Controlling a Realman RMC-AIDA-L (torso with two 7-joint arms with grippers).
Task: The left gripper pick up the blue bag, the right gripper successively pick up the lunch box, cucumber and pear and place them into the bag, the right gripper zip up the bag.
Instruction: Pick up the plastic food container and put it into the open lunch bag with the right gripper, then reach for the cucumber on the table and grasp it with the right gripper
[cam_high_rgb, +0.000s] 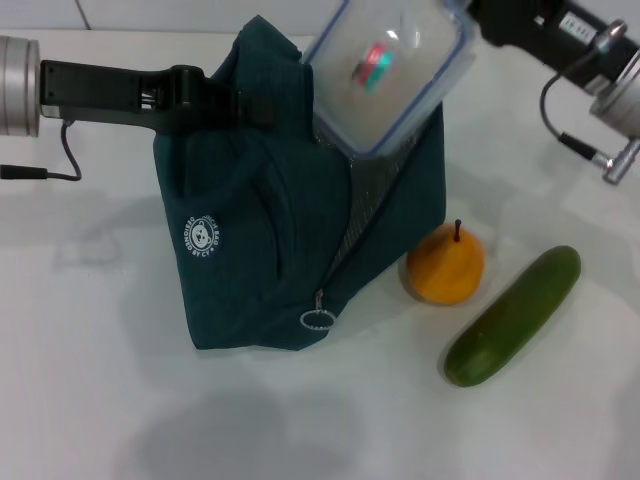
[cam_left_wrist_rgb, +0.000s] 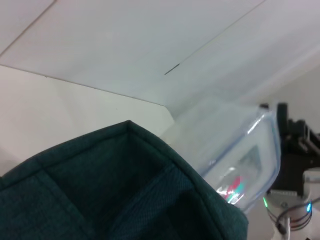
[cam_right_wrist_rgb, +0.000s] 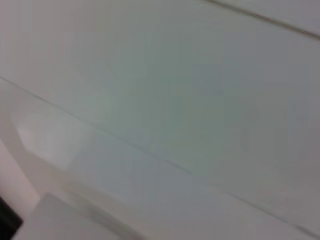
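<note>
The left gripper (cam_high_rgb: 245, 105) is closed on the top edge of the blue bag (cam_high_rgb: 260, 250), lifting that side so the bag stands on the table (cam_high_rgb: 90, 400) with its mouth open toward the right gripper (cam_high_rgb: 478, 22). The right gripper holds the lunch box (cam_high_rgb: 392, 70) tilted, its lower corner already inside the mouth; the rest is outside. I judge that the tilt helps the box slide in. I cannot see anything else in the bag. The pear (cam_high_rgb: 446, 264) and cucumber (cam_high_rgb: 514, 315) wait on the table beside it, and the zipper is open.
</note>
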